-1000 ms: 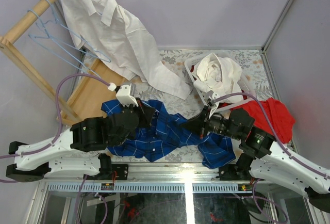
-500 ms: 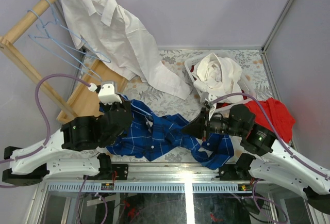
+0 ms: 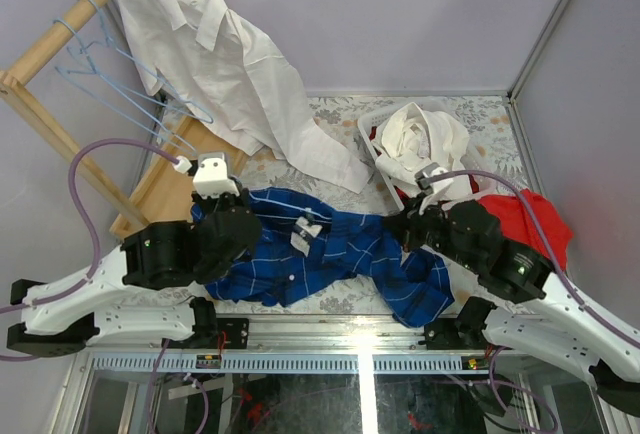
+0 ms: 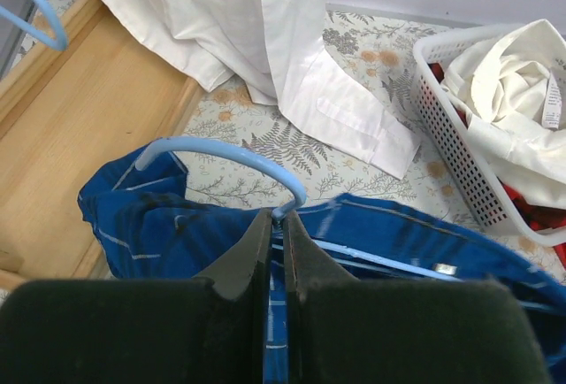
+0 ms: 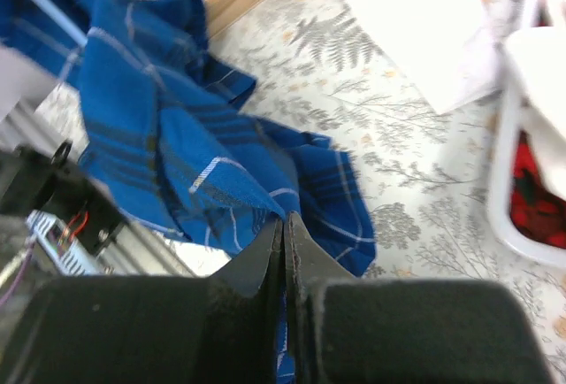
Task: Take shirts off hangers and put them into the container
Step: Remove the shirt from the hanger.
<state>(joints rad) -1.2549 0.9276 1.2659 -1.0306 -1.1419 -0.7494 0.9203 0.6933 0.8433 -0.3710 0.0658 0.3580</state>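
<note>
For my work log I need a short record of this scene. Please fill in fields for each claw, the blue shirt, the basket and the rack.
left claw: shut on the hanger of the blue shirt
right claw: shut on the blue shirt
blue shirt: stretched between both claws
basket: crumpled white shirt on top
rack: hanging white shirt, empty hangers
</note>
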